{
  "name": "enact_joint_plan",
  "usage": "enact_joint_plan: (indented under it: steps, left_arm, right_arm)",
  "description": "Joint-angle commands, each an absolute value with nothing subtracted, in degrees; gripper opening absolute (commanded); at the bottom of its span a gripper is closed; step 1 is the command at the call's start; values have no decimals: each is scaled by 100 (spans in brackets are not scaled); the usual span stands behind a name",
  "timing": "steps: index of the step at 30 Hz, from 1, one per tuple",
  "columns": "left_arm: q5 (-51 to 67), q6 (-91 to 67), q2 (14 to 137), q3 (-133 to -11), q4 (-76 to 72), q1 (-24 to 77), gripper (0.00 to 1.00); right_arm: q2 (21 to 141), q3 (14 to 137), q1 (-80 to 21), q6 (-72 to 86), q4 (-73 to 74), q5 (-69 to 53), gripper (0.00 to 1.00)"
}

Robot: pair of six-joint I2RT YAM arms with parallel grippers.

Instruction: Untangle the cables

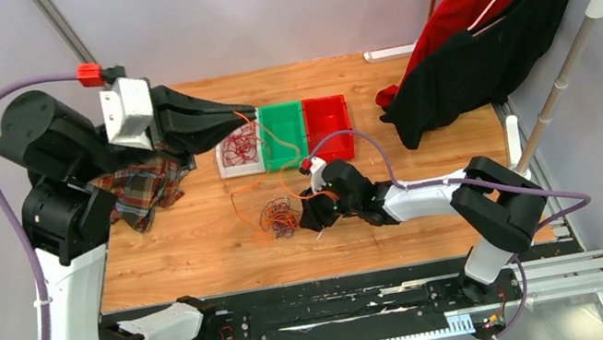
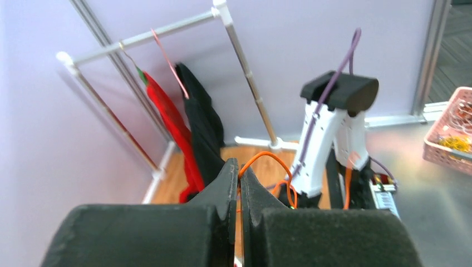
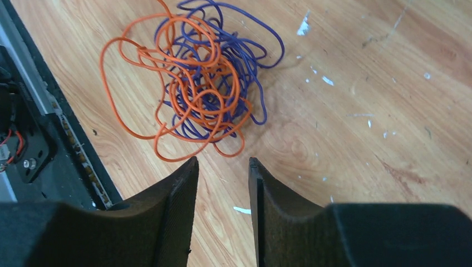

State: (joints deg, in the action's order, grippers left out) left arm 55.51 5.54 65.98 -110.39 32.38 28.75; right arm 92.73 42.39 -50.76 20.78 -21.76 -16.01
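Toward nine o'clock from the right gripper, jaws apart, empty, the tangle is lying; the left gripper, jaws clamping an orange cable, should be lifting slowly.

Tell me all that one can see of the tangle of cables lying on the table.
The tangle is a loose knot of thin, glossy orange and purple wires, looped through each other. It lies flat on the wooden table, near its front edge. One orange strand leads away from it. The open right pincer hovers just beside it, touching nothing.
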Motion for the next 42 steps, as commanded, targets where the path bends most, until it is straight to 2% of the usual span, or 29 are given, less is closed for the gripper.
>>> enact_joint_plan:
  steps: [1, 10, 15, 18, 25, 42]
  left_arm:
    - [5273, 248, 6760, -11546, 2624, 2922, 1]
    - [4760, 693, 6674, -10916, 2620, 2919, 1]
    - [4380, 990, 6690, -10236, 2430, 2918, 1]
    - [4108, 1333, 6788, -9855, 2344, 2918, 1]
    - [3454, 2001, 7350, -9352, 1927, 2918, 1]
    - [2341, 2983, 8649, -9106, 1133, 2678, 0]
  right_arm:
    - [9134, 4075, -5142, 1947, -2095, -1325, 41]
    - [7760, 3864, -5096, 1894, -1444, -573, 60]
    - [6950, 3746, -4848, 2083, -1044, 368, 65]
    - [6637, 3681, -4622, 2303, -717, 1195, 65]
    - [6520, 3580, -4505, 2459, -155, 2238, 65]
    - [6435, 3337, -4507, 2547, -43, 2505, 61]
